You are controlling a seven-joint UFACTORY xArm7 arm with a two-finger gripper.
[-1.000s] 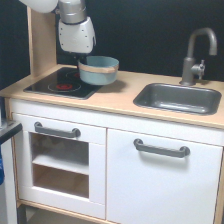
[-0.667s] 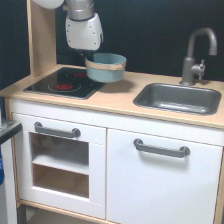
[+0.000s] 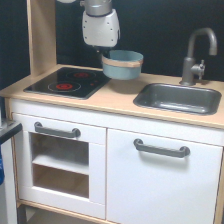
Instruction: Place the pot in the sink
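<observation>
The hand (image 3: pixel 106 51) hangs below the white wrist housing of the arm (image 3: pixel 101 25); its fingers are largely hidden behind the housing and the pot, but it holds the pot (image 3: pixel 122 64) by the rim on the side at 9 o'clock. The pot is light blue with a tan band around its rim. It sits clear of the counter (image 3: pixel 112 98), tilted slightly, with a faint shadow on the wood beneath it.

At 8 o'clock from the pot lies the black stovetop (image 3: pixel 67 83) with two red rings. At 4 o'clock from the pot lies the sink (image 3: pixel 179 98), a dark grey basin set into the counter, close to the pot. The grey curved faucet (image 3: pixel 197 55) stands at the sink's 12 o'clock edge. Below the counter, white cabinet fronts carry two grey bar handles (image 3: pixel 161 148).
</observation>
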